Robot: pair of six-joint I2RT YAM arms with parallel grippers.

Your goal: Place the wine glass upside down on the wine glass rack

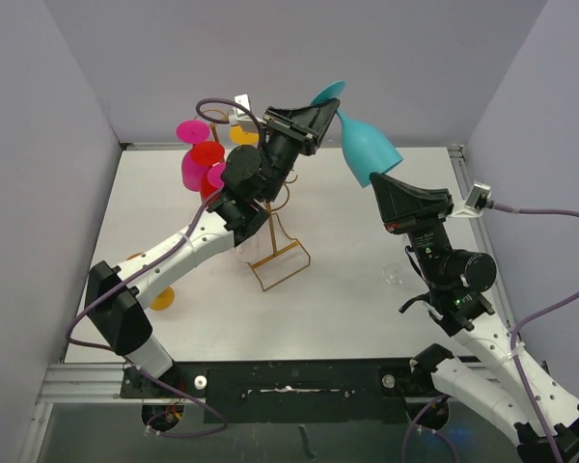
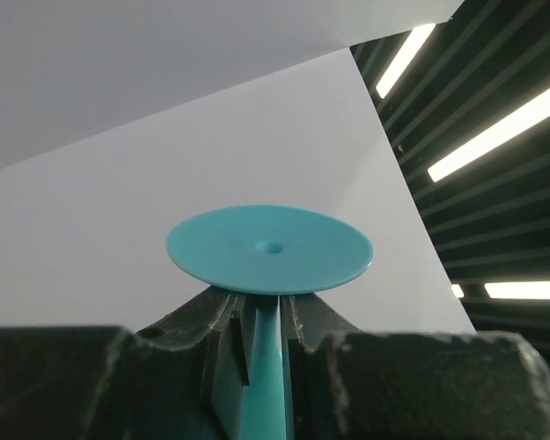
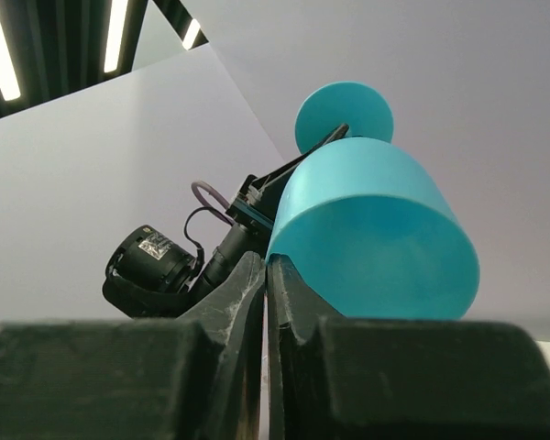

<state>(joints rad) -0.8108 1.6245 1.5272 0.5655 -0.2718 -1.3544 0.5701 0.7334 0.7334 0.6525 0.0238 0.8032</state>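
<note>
- Left of the left pincer point(image 1: 328, 114) and lower down, we see the gold wire wine glass rack point(image 1: 285, 272) standing on the table point(image 1: 347, 323), with pink and red glasses point(image 1: 195, 159) hanging near its top.
- At the left pincer, we find the jaws clamped on the stem of the teal wine glass point(image 1: 367, 147), just under its round foot.
- Between both pincers the wine glass hangs in the air, tilted, foot up and bowl down, apart from the rack.
- At the right pincer point(image 1: 379, 179), we see the fingers pressed together on the bowl's rim.
</note>
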